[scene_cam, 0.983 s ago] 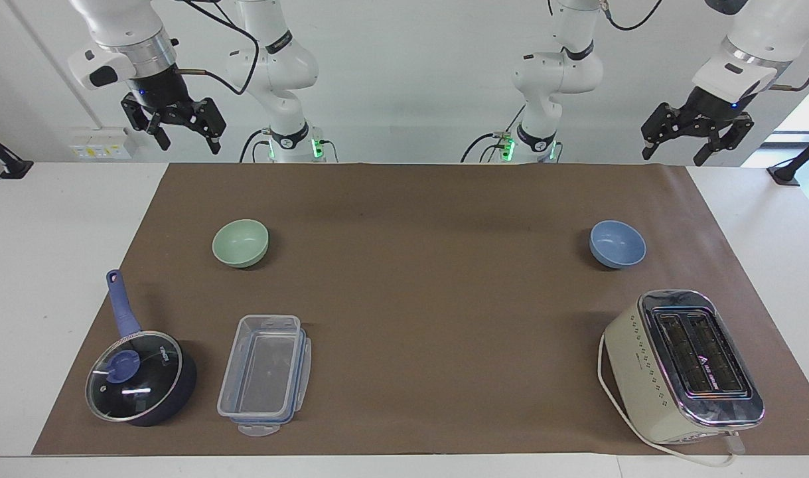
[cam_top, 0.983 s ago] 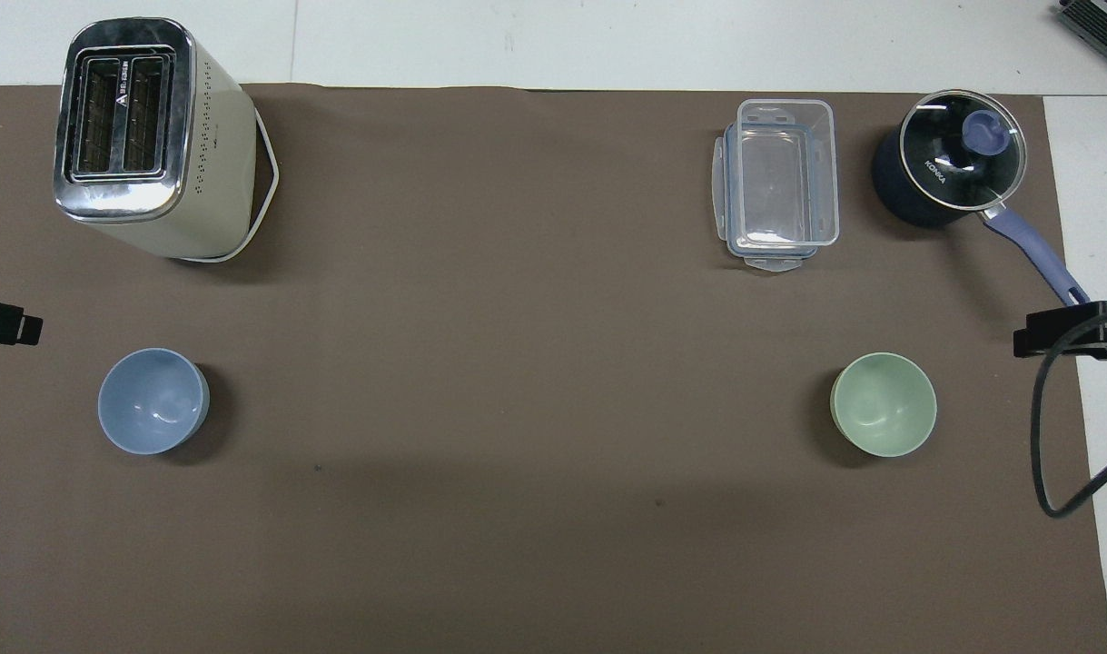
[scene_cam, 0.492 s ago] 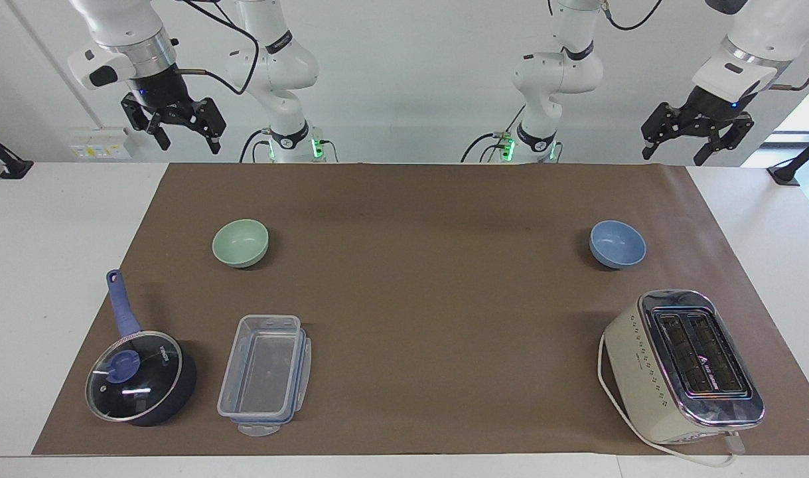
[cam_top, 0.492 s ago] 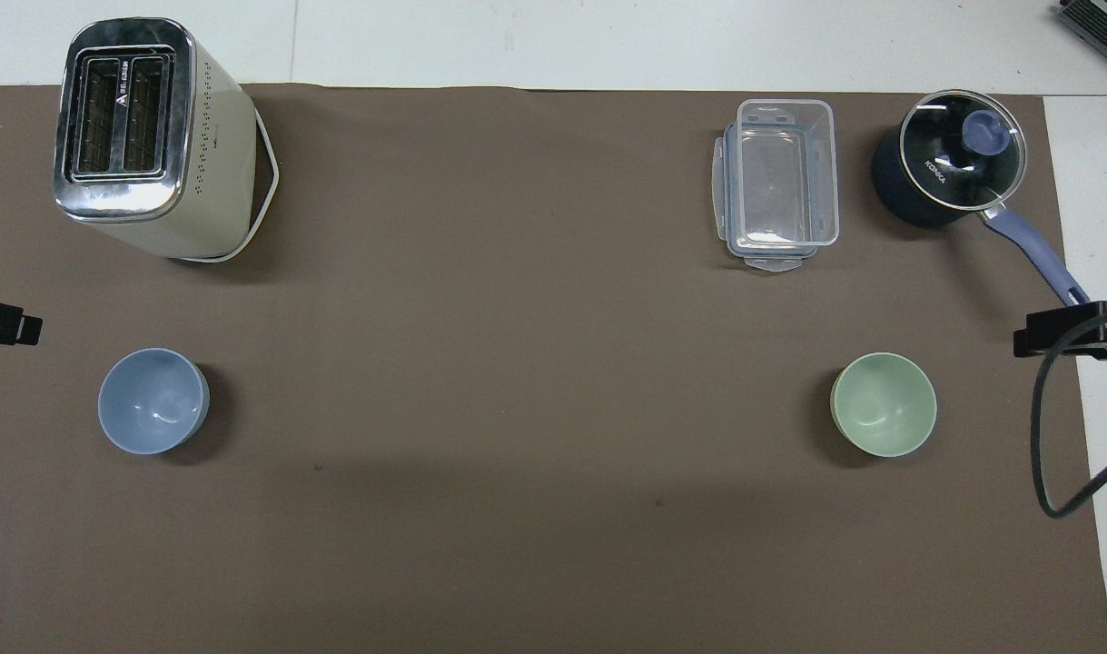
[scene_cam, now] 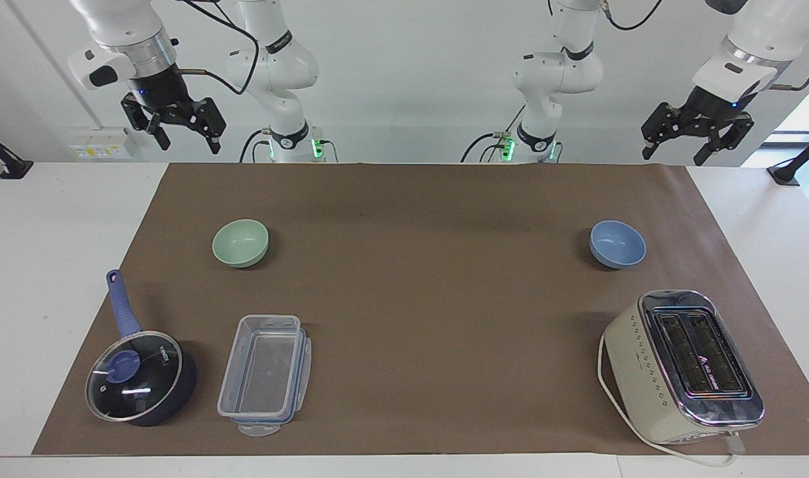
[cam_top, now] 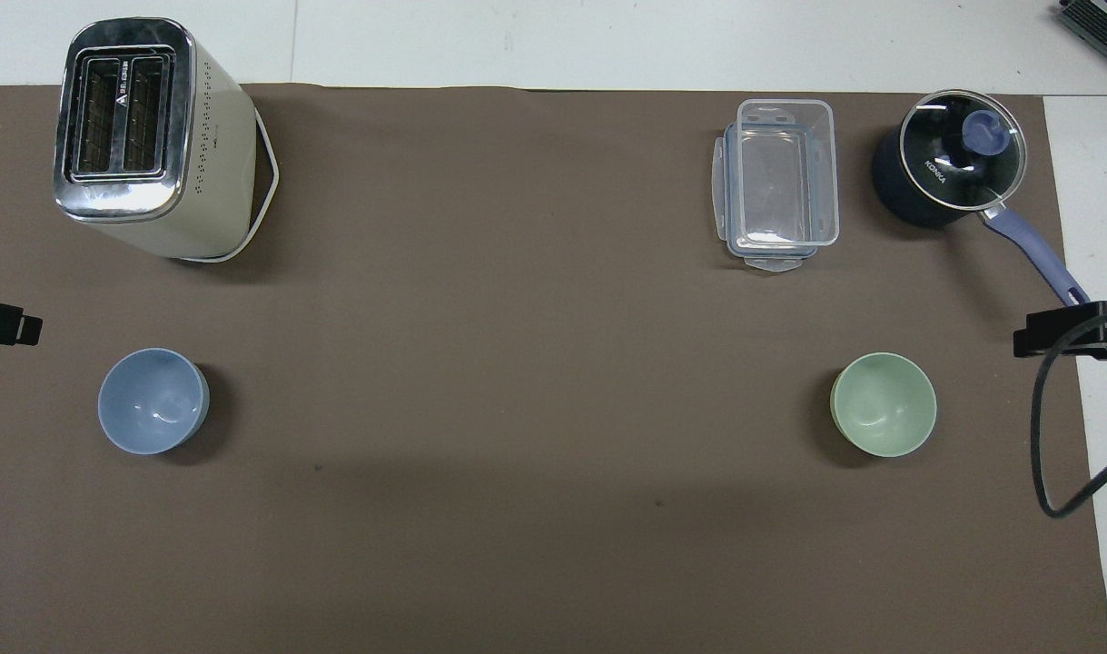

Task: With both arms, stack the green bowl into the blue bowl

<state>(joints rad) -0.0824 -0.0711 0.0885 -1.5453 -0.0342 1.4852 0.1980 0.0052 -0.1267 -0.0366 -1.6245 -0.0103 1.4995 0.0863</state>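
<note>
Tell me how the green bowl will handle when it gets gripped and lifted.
The green bowl looks stiff: a plain, moulded shape that holds its round rim. It is probably light, being small and thin-walled. Its matte but smooth, curved wall may slip in a gripper, and its narrow foot suggests it could tip if pushed at the rim.

Bright even overhead light, soft shadows beside bowls, glare on toaster (scene_cam: 703, 358) chrome

Mint-green bowl (scene_cam: 240, 243), periwinkle bowl (scene_cam: 617, 243)

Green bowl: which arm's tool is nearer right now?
Right. The right tool hangs open, high above the table's right-arm end, where the green bowl sits. The left tool hangs open at the other end.
</note>
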